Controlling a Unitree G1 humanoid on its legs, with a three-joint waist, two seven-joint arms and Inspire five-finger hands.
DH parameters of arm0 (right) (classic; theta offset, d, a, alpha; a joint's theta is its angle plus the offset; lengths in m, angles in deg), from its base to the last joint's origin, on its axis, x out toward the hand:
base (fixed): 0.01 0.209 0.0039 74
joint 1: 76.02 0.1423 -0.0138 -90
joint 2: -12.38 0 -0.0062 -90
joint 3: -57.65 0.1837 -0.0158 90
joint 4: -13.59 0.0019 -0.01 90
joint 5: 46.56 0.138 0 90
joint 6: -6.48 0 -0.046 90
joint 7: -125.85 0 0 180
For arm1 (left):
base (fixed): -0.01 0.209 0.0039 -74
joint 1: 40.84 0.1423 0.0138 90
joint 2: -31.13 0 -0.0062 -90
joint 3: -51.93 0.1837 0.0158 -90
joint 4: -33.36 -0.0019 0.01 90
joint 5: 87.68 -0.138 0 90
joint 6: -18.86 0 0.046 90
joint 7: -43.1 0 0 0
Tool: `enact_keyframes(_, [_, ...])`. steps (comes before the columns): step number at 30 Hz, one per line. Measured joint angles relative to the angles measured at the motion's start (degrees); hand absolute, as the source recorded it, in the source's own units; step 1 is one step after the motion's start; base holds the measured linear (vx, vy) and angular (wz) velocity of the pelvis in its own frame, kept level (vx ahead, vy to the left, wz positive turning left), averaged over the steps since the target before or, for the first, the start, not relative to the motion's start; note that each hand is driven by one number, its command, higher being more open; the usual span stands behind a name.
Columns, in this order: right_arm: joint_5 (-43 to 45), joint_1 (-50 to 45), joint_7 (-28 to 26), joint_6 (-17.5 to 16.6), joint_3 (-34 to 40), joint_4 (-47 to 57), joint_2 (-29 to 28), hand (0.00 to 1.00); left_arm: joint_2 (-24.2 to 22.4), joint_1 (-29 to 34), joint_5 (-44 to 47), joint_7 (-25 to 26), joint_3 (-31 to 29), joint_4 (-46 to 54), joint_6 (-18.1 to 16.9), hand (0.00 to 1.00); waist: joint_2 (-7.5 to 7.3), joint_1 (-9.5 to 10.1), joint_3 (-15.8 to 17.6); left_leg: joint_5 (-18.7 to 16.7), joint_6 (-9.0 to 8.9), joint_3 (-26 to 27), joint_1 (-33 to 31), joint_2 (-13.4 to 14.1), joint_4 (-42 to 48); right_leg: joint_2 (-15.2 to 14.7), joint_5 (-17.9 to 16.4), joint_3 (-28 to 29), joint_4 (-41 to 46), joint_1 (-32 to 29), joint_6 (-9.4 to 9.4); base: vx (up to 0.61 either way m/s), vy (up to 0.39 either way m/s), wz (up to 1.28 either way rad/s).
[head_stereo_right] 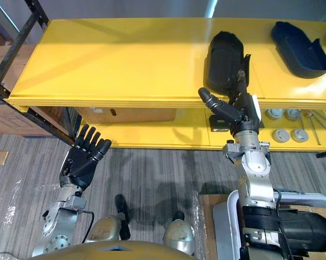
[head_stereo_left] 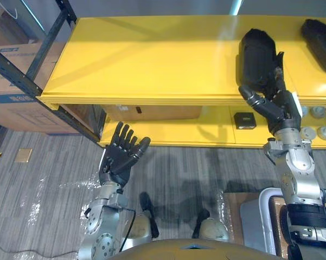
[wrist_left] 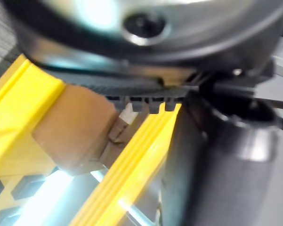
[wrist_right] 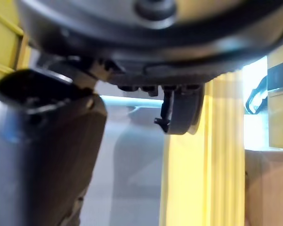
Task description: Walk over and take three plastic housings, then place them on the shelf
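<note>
Left eye view: dark, rounded plastic housing [head_stereo_left: 256, 57] upright on yellow shelf [head_stereo_left: 152, 59].

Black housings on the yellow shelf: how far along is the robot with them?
Two housings already lie on the yellow shelf, far right. A third housing rests on it too, with the right hand at its near end. The left hand hangs open and empty below, and none of the three seems left to fetch.

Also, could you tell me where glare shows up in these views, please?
Left eye view: a pale light streak reflects off the grey surface beyond the yellow shelf's far edge, and the floor has shiny patches. Left wrist view: bright glare on the casing of the left hand.
</note>
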Motion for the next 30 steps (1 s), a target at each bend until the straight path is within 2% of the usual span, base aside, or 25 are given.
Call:
enact_keyframes(5, [-0.32, 0.16, -2.34, -0.72, -6.57, 6.07, -1.45, 1.00, 0.00, 0.50, -1.61, 0.73, 0.13, -0.02, 0.48, 1.00, 1.37, 0.68, -2.03, -0.61, -0.42, 0.12, 0.71, 0.69, -0.09, 1.31, 1.19, -0.46, -2.84, 2.02, -0.13, 0.00, 0.000, 0.00])
enact_keyframes(10, [-3.60, 2.34, 2.02, -0.71, -12.06, 3.16, -2.52, 1.00, -0.01, 0.91, -2.41, 1.95, 1.98, -0.15, 0.58, 1.00, 2.14, 2.81, -3.60, -0.57, -0.44, -1.17, 0.46, 0.78, -0.26, 1.81, 1.71, -2.05, -4.26, 3.05, -0.32, -0.02, 0.007, 0.14])
enact_keyframes(14, [-4.72, 8.56, 7.07, -0.72, -11.90, -5.34, -3.79, 1.00, 0.04, 1.65, -2.40, 2.75, 2.14, -0.15, 0.61, 1.00, 2.34, 3.11, -3.80, 0.19, 0.15, -2.79, -0.32, 0.37, -0.28, 1.70, 2.03, -3.64, -4.49, 3.70, -0.24, -0.01, 0.023, 0.22])
enact_keyframes(16, [-4.60, 14.09, 9.55, -0.72, -10.67, -13.82, -3.55, 1.00, 0.04, 2.80, -2.40, 2.84, 2.14, -0.16, 0.74, 1.00, 2.38, 3.57, -3.83, 0.36, 0.35, -3.11, -0.37, -0.04, -0.28, 1.39, 2.37, -3.74, -4.50, 3.89, -0.03, 0.00, 0.036, 0.09])
enact_keyframes(18, [-4.35, 16.39, 10.37, -0.73, -9.78, -17.29, -2.95, 1.00, 0.06, 2.82, -2.37, 2.84, 2.13, -0.16, 0.83, 1.00, 2.41, 4.26, -3.85, 0.47, 0.49, -3.17, -0.42, -0.17, -0.28, 1.29, 2.46, -3.73, -4.50, 3.88, 0.03, -0.01, 0.035, 0.05])
enact_keyframes(25, [-1.75, 18.07, 7.30, -0.71, -9.57, -18.14, -1.95, 1.00, 0.04, 2.86, -2.31, 2.17, 1.94, -0.16, 1.49, 1.00, 2.49, 4.51, -3.90, 0.83, 0.58, -3.52, -0.48, -0.19, -0.28, 1.31, 2.49, -3.91, -4.41, 3.98, -0.01, 0.00, 0.005, 0.02])
enact_keyframes(30, [-1.74, 18.45, 8.78, -0.57, -10.11, -21.97, -1.95, 1.00, 0.03, 2.66, -2.33, 2.09, 2.42, -0.37, 1.50, 1.00, 2.92, 4.57, -4.17, 0.87, 0.60, -3.46, -0.43, -0.18, -0.29, 1.29, 2.48, -3.81, -4.37, 3.94, -0.06, 0.00, 0.000, 0.00])
